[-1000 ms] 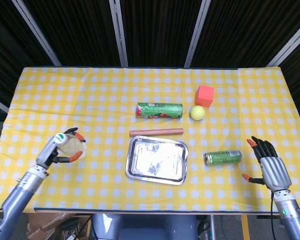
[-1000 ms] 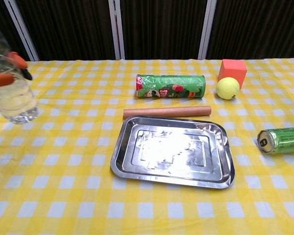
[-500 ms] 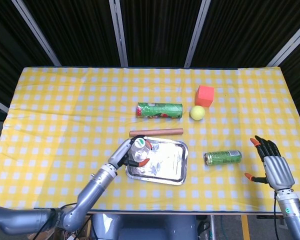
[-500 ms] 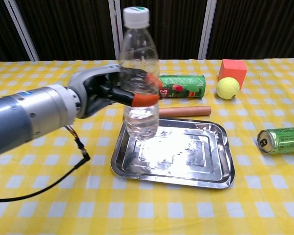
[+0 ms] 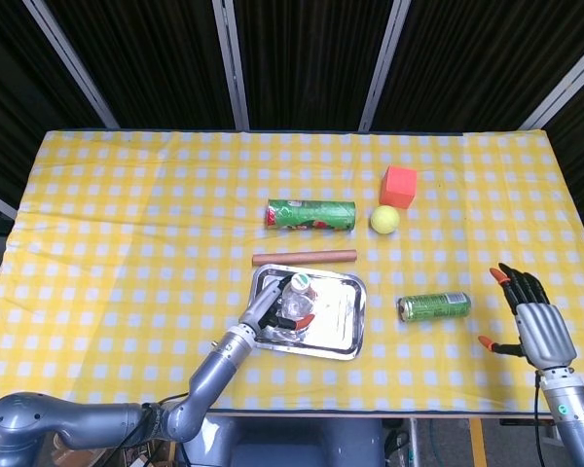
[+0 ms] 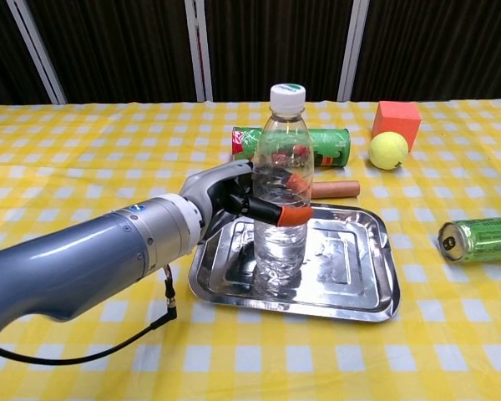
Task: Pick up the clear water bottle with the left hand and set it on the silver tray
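**Ana:** Since half a second ago the clear water bottle [image 6: 282, 190] has come down and further over the silver tray [image 6: 363, 294]; before, it hung above the tray's left rim.

**Ben:** Where is it exactly?

**Ana:** Upright, with its base on or just above the tray floor, left of centre. I cannot tell whether it touches. The left hand [image 6: 230, 197] grips it around the middle, orange-tipped fingers [image 6: 294, 215] wrapped across the front.

**Ben:** And the other hand?

**Ana:** The right hand [image 5: 532, 323] hangs over the table's right edge, fingers spread, holding nothing. Only the head view shows it.

**Ben:** What surrounds the tray?

**Ana:** One brown rod [image 5: 304, 258] lies just behind its far rim. Beyond that is one green snack tube [image 5: 310, 213] on its side. One yellow tennis ball [image 6: 388, 150] sits just in front of one orange cube [image 6: 397, 119], back right. One green can [image 6: 483, 238] lies on its side to the right of the tray, apart from it.

**Ben:** Anything blocking the view?

**Ana:** In the chest view the bottle covers part of the tube and the rod's middle, and the left forearm hides the tray's left rim. The can is cut off at the frame edge there. From the head view the bottle is seen nearly end-on, so its cap [image 5: 299, 280] shows best.
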Available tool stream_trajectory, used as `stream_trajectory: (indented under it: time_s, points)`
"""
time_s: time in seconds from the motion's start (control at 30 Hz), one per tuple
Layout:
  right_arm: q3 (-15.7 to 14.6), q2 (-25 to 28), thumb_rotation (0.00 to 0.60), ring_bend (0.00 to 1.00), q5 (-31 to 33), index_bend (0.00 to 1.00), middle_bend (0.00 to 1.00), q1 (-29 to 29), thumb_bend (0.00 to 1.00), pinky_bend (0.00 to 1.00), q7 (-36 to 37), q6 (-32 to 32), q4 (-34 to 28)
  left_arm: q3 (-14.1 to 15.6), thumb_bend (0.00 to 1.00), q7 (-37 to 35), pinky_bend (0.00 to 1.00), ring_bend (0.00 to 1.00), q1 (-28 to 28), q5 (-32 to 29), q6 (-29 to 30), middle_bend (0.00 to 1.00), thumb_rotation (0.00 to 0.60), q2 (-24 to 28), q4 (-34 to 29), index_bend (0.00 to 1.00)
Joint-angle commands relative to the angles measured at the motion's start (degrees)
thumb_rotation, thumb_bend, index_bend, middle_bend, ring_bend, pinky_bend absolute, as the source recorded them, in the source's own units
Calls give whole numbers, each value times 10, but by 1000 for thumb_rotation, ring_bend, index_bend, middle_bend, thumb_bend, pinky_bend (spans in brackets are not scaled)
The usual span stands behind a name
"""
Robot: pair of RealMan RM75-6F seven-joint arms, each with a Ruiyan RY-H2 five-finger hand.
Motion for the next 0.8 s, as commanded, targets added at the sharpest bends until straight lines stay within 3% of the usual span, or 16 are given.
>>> stream_trajectory:
  time_s: [0.03,0.2,0.4,0.5,0.8]
  points:
    - [0,-1,600,0,0,9,0,0,50,0,1,-1,0,8,455,-7,23,81,7,23,0,565,600,-8,17,628]
    - [-1,-1,600,0,-3,10,0,0,49,0,2,1,0,16,396,-23,23,72,12,44,-16,524,600,-14,34,598]
    - [0,-1,600,0,-2,9,0,0,49,0,4,3,2,39,194,-30,4,0,15,89,-40,288,600,-3,38,272]
    - [0,-1,600,0,-2,9,0,0,50,0,5,2,2,49,126,-49,0,0,22,119,-48,209,600,12,26,185]
    - [-3,-3,600,0,-5,9,0,1,49,0,-5,0,-1,70,66,-106,0,0,59,197,-38,118,600,89,-40,67]
